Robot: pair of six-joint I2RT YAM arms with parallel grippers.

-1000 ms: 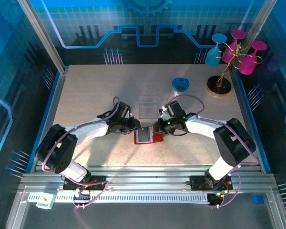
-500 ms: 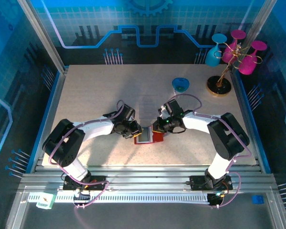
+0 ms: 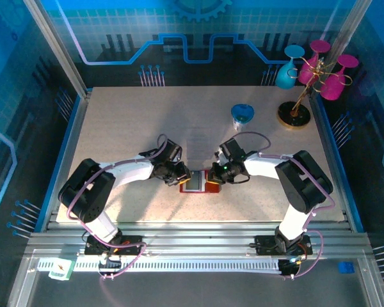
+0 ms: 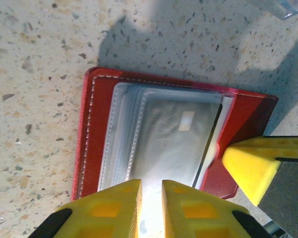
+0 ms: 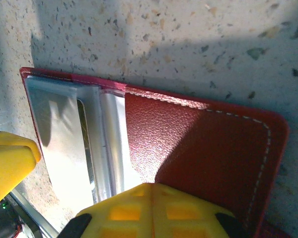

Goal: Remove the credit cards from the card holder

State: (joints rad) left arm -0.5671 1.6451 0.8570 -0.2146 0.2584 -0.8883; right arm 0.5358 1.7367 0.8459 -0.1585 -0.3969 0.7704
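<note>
Card holder [image 3: 198, 184]: lies open and flat on the speckled table [image 3: 115, 128], low centre of the overhead frame, directly between the two grippers.
Holder, left wrist view: red cover [image 4: 92, 139] with white stitching fills the middle of the frame; a stack of grey see-through pockets sits inside it.
Credit card [image 4: 174, 144]: one shows through the top pocket, inside the holder. Its colour is lost in glare; a small pale rectangle is visible near its upper edge.
Left gripper [image 3: 184, 180]: at the holder's left side in the overhead frame. In its own wrist view [image 4: 151, 191] the yellow fingers sit at the bottom edge, over the lower rim of the pockets, with only a thin slit between them.
Left grip state: I cannot tell whether a pocket or card is pinched in that slit; it is washed out white.
Right gripper [image 3: 212, 178]: at the holder's right side overhead. In its wrist view [image 5: 150, 198] the jaws are closed together, nothing between them, tip resting on the red flap [image 5: 203, 144].
Right gripper, left wrist view [image 4: 246, 163]: yellow tip at the right edge, touching the red cover beside the pockets.
Clear tray [image 3: 198, 139]: just above the holder overhead, apart from it.
Blue cup [image 3: 242, 115]: upper right of centre.
Glass stand [image 3: 301, 96]: upper right corner of the table.
</note>
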